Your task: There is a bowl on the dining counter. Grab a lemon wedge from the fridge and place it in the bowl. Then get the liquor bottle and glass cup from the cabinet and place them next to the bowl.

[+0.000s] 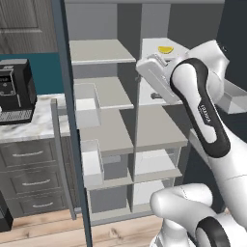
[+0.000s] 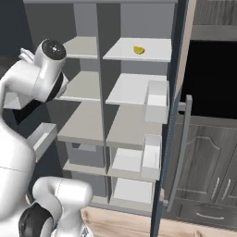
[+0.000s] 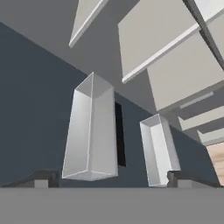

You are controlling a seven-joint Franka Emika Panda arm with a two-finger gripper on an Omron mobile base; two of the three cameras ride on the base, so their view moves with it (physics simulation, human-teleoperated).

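The fridge stands open, and the yellow lemon wedge (image 1: 166, 49) (image 2: 138, 50) lies on its top right shelf (image 2: 152, 53). My arm is raised in front of the shelves, with the hand just below and left of the wedge in the left base view. In the hand view my gripper (image 3: 113, 180) is open with nothing between its fingertips (image 3: 41, 179). It looks at two clear bins on a dark fridge door. The bowl, the liquor bottle and the glass cup are out of view.
The taller door bin (image 3: 89, 131) and the narrower one (image 3: 159, 148) hang close ahead of the hand. Open fridge doors (image 1: 72, 120) (image 2: 173, 115) flank the shelves. A coffee machine (image 1: 14, 91) sits on the marble counter (image 1: 34, 123) at left. Dark cabinets (image 2: 208, 176) stand at right.
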